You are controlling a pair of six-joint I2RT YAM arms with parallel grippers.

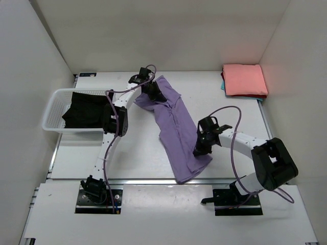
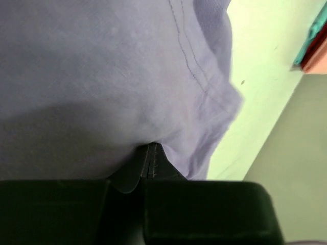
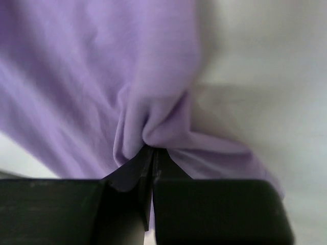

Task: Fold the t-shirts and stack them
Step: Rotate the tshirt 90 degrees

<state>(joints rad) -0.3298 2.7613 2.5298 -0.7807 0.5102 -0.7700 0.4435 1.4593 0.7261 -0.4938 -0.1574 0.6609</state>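
Flanking the lilac t-shirt [image 1: 176, 131] sit a basket [image 1: 52, 109] and salmon-pink t-shirt [image 1: 245, 79].

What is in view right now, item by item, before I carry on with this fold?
lilac t-shirt: one, lilac-purple, mid-table, stretched out, partly folded
salmon-pink t-shirt: one, salmon-pink, folded, far right corner
teal t-shirt: one, teal, under the pink one, only its edge shows
black garment: one, black, bunched in the basket
basket: one, white lattice, left side
table: one, white
left tool: one, black, shut on the lilac t-shirt's far end
right tool: one, black, shut on its near right edge
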